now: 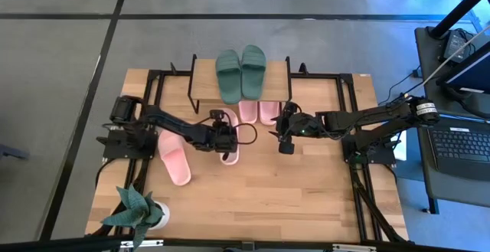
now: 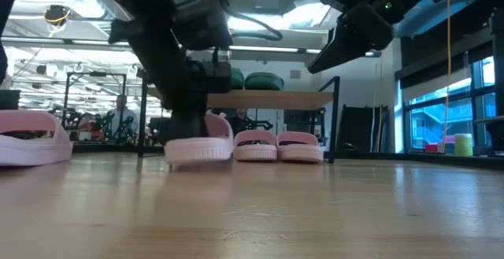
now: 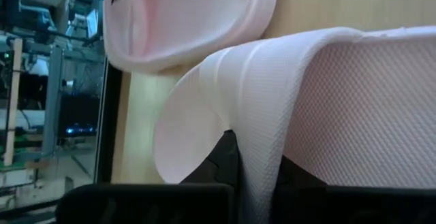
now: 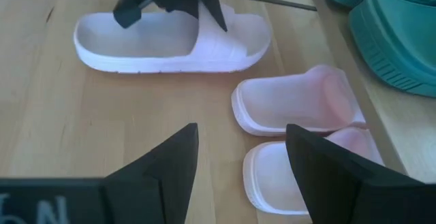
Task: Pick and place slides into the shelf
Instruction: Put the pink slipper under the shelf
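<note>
1 pink slide [image 1: 228, 149] under left claw [image 1: 225, 135], strap gripped, right claw [image 1: 285, 140] apart

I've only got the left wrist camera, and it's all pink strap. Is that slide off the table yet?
Observer: No. In the low view the pink slide sits flat on the table, with the left hand clamped on its strap.
Operator: What's at the shelf so far?
Observer: The green pair lies on top of the shelf, and one pink pair sits underneath it.
Operator: And the right hand?
Observer: The right hand hovers open above the table beside that pink pair, holding nothing.
</note>
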### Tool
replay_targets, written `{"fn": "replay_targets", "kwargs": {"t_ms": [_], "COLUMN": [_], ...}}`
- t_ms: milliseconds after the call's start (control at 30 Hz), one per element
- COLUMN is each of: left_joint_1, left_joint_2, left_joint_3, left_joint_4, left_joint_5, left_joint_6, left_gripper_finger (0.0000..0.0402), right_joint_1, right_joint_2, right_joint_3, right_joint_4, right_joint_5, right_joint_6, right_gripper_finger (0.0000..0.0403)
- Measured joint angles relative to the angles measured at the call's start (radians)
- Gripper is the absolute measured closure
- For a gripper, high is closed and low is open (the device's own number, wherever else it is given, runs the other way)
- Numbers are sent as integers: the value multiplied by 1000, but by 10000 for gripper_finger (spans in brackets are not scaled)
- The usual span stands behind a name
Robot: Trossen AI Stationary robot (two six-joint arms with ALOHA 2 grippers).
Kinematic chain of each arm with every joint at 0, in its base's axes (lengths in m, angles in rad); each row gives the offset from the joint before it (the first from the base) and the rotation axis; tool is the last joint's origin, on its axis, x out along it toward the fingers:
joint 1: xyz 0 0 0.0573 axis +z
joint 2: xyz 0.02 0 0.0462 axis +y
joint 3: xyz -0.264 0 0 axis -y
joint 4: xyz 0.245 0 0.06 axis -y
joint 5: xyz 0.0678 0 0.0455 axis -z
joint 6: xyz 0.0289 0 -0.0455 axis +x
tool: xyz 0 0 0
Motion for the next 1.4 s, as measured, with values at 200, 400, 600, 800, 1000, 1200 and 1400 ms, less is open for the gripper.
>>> {"fn": "replay_targets", "kwargs": {"t_ms": [200,400,600,800,1000,1200,1400], "left_joint_1": [33,48,46,48,47,47,47], "left_joint_2": [27,27,27,27,27,27,27], "left_joint_3": [1,1,1,1,1,1,1], "left_joint_4": [17,23,27,29,36,38,38], "left_joint_5": [-13,-6,-6,-4,-2,-2,-1], "left_joint_6": [19,18,19,19,72,71,71], "left_gripper_finger": [400,386,346,327,306,283,262], "right_joint_1": [0,0,0,0,0,0,0], "right_joint_2": [0,0,0,0,0,0,0], "right_joint_3": [0,0,0,0,0,0,0], "right_joint_4": [-4,-4,-6,-6,-7,-7,-7], "right_joint_5": [0,0,0,0,0,0,0], "right_joint_6": [2,2,3,3,3,3,4], "right_gripper_finger": [182,182,182,182,182,182,182]}}
